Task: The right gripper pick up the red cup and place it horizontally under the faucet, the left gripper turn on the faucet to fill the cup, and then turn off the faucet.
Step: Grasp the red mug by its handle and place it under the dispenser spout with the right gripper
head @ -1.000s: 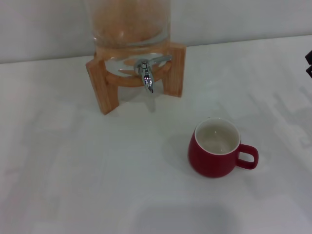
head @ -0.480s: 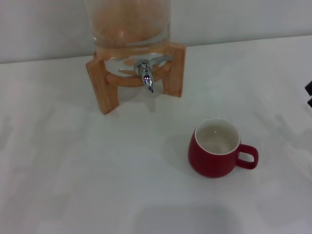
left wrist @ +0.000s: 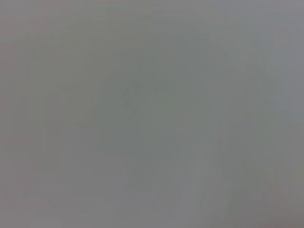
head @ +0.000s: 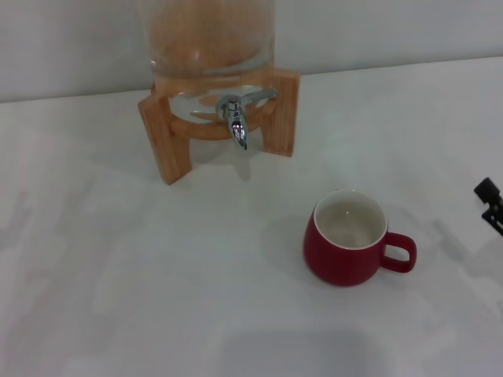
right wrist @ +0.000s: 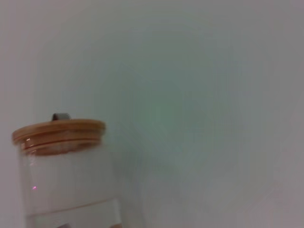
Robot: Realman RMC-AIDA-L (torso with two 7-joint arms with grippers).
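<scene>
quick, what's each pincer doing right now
Left pincer: not in view.
Right pincer: only its tip shows at the table's right edge, away from the red cup; it is open.

Open table (head: 118, 275) around red cup (head: 346, 247); faucet (head: 235, 118) well apart.

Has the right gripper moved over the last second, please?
Yes. The right gripper has come down the head view's right edge, nearer the red cup, which stays put.
</scene>
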